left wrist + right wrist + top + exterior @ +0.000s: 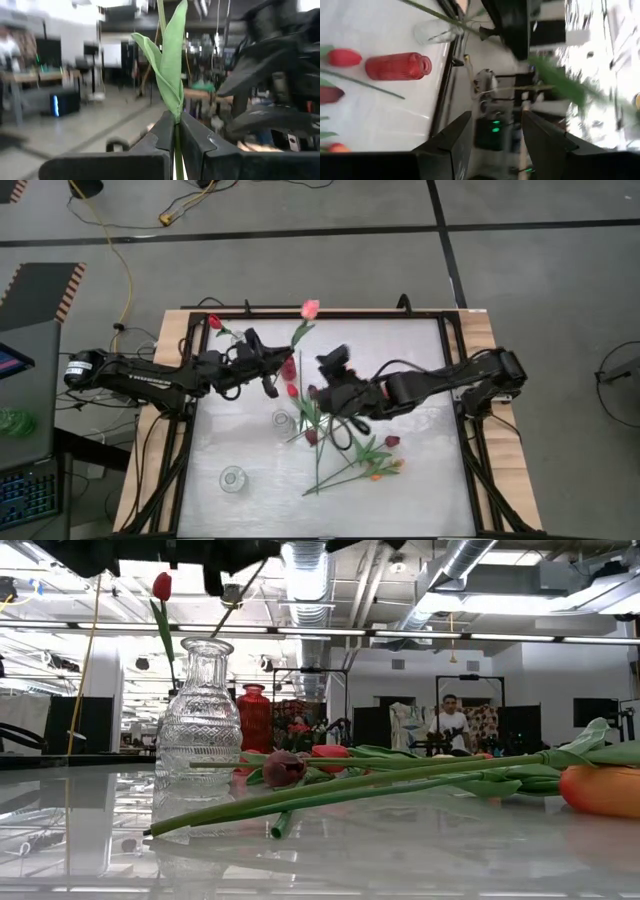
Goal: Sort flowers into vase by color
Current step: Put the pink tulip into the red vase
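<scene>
Two grippers: left gripper [177, 145] jaws clamped on tulip stem [177, 155]; right gripper [495, 137] jaws partly open, empty.

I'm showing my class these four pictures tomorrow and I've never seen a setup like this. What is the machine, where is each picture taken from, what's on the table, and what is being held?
It is a robot with two dark arms at a white table. One picture looks straight down from above, one looks level across the tabletop, and the other two come from cameras on each arm's wrist.

The left gripper is shut on the green stem of a pink tulip, held above the table. The right gripper is open and holds nothing.

On the table are a clear glass vase, a red vase, another clear vase and loose tulips lying in a pile. A red tulip already stands in the clear glass vase.
</scene>
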Controlling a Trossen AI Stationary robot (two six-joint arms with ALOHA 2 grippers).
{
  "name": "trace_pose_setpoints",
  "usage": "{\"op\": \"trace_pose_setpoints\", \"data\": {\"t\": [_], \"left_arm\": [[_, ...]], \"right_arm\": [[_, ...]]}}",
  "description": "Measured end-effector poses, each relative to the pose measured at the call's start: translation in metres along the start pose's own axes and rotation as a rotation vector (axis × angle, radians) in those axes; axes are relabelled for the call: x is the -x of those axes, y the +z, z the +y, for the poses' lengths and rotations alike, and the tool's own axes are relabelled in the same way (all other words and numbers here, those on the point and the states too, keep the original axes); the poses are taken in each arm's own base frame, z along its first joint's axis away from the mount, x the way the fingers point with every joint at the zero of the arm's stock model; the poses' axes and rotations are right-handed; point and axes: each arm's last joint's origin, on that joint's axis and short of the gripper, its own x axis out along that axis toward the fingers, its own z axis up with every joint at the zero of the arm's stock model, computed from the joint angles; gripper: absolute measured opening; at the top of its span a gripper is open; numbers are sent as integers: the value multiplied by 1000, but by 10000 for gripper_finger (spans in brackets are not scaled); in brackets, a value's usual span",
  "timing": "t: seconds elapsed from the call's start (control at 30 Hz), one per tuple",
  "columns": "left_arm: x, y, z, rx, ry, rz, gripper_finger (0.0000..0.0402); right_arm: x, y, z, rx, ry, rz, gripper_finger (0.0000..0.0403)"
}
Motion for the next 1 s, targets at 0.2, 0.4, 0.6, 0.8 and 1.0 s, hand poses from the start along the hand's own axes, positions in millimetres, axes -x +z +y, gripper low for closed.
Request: {"op": "trace_pose_setpoints", "data": {"t": [0.2, 0.4, 0.6, 0.8, 1.0], "left_arm": [[1, 15, 1, -129, 18, -149, 5], [2, 23, 1, -268, 28, -224, 5], [-3, 18, 6, -320, 5, -228, 5], [-17, -1, 16, -315, 30, -174, 5], [-30, -19, 24, -313, 66, -199, 5]], "right_arm": [[21, -40, -27, -325, 109, 31, 196], [22, -77, -24, -567, 302, 53, 196], [7, -106, 15, -668, 254, 29, 196], [-12, -129, 42, -774, 181, 7, 196], [-29, -135, 53, -807, 162, 18, 196]]}}
